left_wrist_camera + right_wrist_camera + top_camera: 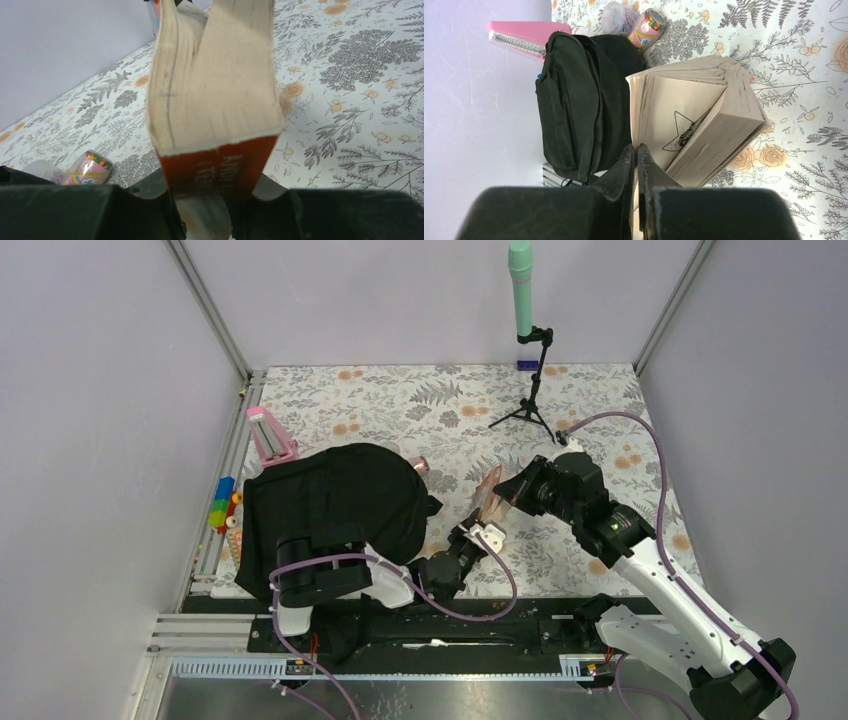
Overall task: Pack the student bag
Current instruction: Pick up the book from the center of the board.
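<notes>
The student bag (330, 505), a black fabric backpack, lies on the left of the flowered mat; in the right wrist view the student bag (574, 105) lies with its main zip open. A thick paperback book (490, 495) with an orange-red spine is held up off the mat, right of the bag, between both arms. My left gripper (212, 192) is shut on the spine end of the book (215, 100), whose pages fan open above. My right gripper (636, 152) is shut on a thin cover or leaf at the book's (704, 115) other end.
A pink stapler-like object (270, 435) stands behind the bag. A rainbow-printed can (648, 25) and a clear tub (616, 17) lie by the bag's far side. Coloured blocks (225, 505) sit at the mat's left edge. A green microphone on a tripod (530, 405) stands at the back.
</notes>
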`<state>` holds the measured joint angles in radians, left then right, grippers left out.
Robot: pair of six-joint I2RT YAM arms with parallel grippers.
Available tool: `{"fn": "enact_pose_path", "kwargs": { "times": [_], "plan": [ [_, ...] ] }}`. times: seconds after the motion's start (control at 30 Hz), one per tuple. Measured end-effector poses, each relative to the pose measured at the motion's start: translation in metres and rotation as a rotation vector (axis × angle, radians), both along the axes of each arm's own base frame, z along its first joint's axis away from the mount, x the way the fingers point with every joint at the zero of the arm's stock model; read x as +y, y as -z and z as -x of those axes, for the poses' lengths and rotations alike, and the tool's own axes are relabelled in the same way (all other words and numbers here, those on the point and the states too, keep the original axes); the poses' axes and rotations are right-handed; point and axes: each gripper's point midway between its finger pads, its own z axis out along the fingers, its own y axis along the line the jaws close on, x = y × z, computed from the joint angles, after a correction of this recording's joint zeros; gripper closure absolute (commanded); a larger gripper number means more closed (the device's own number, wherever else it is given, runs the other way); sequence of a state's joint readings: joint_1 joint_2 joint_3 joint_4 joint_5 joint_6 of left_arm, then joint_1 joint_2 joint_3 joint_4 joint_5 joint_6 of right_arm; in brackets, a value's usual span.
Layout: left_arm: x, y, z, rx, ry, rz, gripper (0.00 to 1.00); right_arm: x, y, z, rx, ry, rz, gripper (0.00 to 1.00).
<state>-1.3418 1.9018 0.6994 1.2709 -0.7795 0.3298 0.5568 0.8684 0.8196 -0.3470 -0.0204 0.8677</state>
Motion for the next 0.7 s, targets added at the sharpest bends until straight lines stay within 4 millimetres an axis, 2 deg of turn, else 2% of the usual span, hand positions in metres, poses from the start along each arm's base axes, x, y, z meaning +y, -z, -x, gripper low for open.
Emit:
{"fn": "enact_pose_path", "kwargs": {
  "times": [0.03,0.13,0.23,0.27,0.3,0.33,0.43,0.5,0.6,0.7],
  "plan": [
    [0.001,0.000,0.001,-0.003,0.003,-0.005,1.00,0.001,0.000,0.001,0.001,-0.006,-0.002,0.93],
    [0.010,-0.003,0.004,-0.008,0.014,-0.022,1.00,0.003,0.000,0.003,0.001,-0.027,-0.003,0.52],
    [0.029,-0.011,0.011,0.006,0.030,-0.048,1.00,0.000,-0.006,0.002,-0.041,-0.031,0.018,0.30],
    [0.034,-0.018,0.013,0.014,0.044,-0.049,1.00,-0.004,-0.009,0.002,-0.060,-0.027,0.034,0.23],
    [0.038,-0.029,0.017,0.023,0.065,-0.039,1.00,-0.007,-0.013,0.002,-0.079,-0.030,0.051,0.08],
    [0.039,-0.038,0.020,0.032,0.086,-0.026,1.00,-0.009,-0.019,0.002,-0.098,-0.026,0.059,0.02],
    [0.043,-0.073,0.033,0.074,0.176,0.051,1.00,-0.020,-0.044,0.004,-0.172,-0.017,0.095,0.00],
    [0.049,-0.087,0.039,0.118,0.228,0.084,1.00,-0.029,-0.064,0.007,-0.236,-0.007,0.113,0.00],
    [0.063,-0.099,0.043,0.208,0.275,0.113,1.00,-0.040,-0.084,0.017,-0.315,-0.012,0.134,0.00],
    [0.080,-0.105,0.048,0.312,0.306,0.122,1.00,-0.045,-0.092,0.028,-0.372,-0.044,0.149,0.00]
  ]
}}
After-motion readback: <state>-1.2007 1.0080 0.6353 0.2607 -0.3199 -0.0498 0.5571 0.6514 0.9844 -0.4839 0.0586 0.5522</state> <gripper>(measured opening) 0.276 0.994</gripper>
